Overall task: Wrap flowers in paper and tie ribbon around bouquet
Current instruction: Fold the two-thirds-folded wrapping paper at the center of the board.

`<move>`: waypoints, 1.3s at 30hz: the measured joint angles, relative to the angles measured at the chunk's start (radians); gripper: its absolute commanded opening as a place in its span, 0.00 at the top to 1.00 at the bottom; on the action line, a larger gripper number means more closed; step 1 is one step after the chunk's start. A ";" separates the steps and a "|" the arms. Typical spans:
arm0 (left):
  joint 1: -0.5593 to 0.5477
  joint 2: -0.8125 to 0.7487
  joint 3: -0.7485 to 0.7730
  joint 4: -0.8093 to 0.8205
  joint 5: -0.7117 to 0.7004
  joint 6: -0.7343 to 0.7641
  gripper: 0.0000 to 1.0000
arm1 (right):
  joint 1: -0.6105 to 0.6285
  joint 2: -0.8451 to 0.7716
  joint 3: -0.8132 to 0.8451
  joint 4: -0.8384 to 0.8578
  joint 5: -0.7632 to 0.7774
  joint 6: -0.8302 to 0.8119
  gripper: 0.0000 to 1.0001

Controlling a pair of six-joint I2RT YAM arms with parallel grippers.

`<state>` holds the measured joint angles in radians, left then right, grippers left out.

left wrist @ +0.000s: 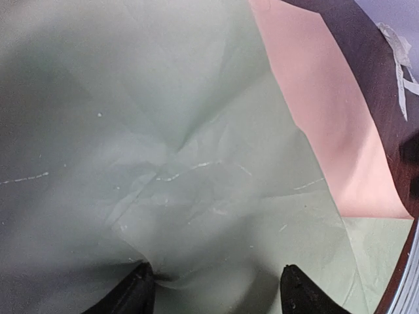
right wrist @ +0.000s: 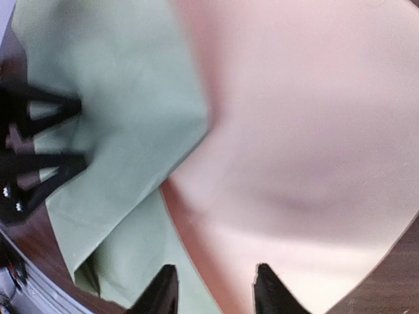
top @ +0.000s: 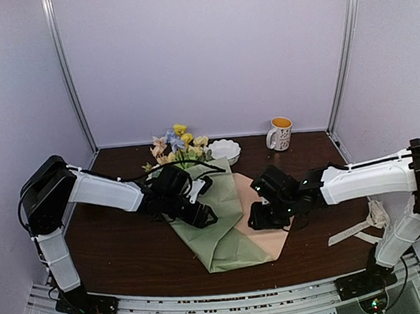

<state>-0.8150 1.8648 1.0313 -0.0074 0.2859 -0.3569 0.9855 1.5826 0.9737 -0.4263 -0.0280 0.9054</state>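
I have both grippers low over the paper, which lies mid-table with the flowers at its far end.

The sage-green side faces up and a peach flap shows along the paper's right edge. My left gripper is spread wide, its tips on the creased green surface. My right gripper is narrowly open over the peach flap, holding nothing I can see. The ribbon lies well right of the paper. A white bowl and a mug stand beyond the paper.
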 measured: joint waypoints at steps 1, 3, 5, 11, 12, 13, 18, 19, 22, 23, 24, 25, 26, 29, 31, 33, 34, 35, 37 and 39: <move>-0.003 0.010 0.013 -0.009 -0.009 0.003 0.30 | -0.051 -0.038 -0.027 -0.007 0.000 -0.012 0.42; -0.006 0.026 0.034 -0.020 -0.023 0.008 0.30 | -0.165 -0.090 -0.074 -0.025 0.004 -0.034 0.26; -0.007 0.038 0.049 -0.023 -0.028 0.010 0.30 | -0.263 -0.111 -0.107 -0.040 0.011 -0.052 0.16; -0.009 0.055 0.059 -0.035 -0.043 0.018 0.30 | -0.429 -0.105 -0.163 -0.060 -0.052 -0.095 0.18; -0.009 0.058 0.062 -0.041 -0.044 0.018 0.30 | -0.436 -0.105 -0.168 -0.062 -0.063 -0.094 0.19; -0.009 0.061 0.065 -0.047 -0.045 0.018 0.30 | -0.433 -0.108 -0.175 -0.067 -0.070 -0.090 0.18; -0.009 0.074 0.072 -0.058 -0.045 0.017 0.30 | -0.287 -0.270 -0.262 -0.143 -0.063 0.053 0.15; -0.009 0.075 0.073 -0.058 -0.044 0.017 0.30 | -0.246 -0.320 -0.280 -0.157 -0.060 0.104 0.15; -0.009 0.076 0.074 -0.061 -0.045 0.017 0.30 | -0.095 -0.449 -0.326 -0.167 -0.029 0.307 0.16; -0.009 0.076 0.074 -0.063 -0.045 0.017 0.30 | -0.049 -0.475 -0.340 -0.156 -0.016 0.377 0.16; -0.009 0.076 0.074 -0.063 -0.045 0.017 0.30 | 0.000 -0.494 -0.357 -0.137 -0.004 0.451 0.16; -0.009 0.076 0.074 -0.064 -0.045 0.017 0.30 | 0.050 -0.499 -0.375 -0.112 0.006 0.535 0.16; -0.009 0.076 0.074 -0.064 -0.047 0.017 0.30 | 0.087 -0.491 -0.386 -0.092 0.009 0.599 0.15; -0.009 0.076 0.074 -0.065 -0.048 0.018 0.30 | 0.180 -0.423 -0.397 -0.034 0.027 0.764 0.15; -0.009 0.076 0.074 -0.066 -0.048 0.018 0.30 | 0.223 -0.350 -0.392 0.019 0.027 0.846 0.15; -0.009 0.076 0.074 -0.066 -0.047 0.018 0.30 | 0.249 -0.290 -0.387 0.058 0.021 0.898 0.17; -0.009 0.076 0.075 -0.068 -0.047 0.018 0.30 | 0.257 -0.266 -0.385 0.074 0.019 0.922 0.18; -0.009 0.076 0.076 -0.069 -0.047 0.018 0.30 | 0.261 -0.254 -0.380 0.086 0.020 0.942 0.20; -0.009 0.076 0.077 -0.072 -0.047 0.018 0.30 | 0.264 -0.241 -0.380 0.126 0.021 0.982 0.23; -0.009 0.076 0.078 -0.073 -0.047 0.018 0.30 | 0.265 -0.228 -0.381 0.149 0.026 1.011 0.27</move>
<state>-0.8238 1.9411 1.1095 -0.0807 0.2394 -0.3393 1.2503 1.3544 0.5922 -0.2771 -0.0025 1.9163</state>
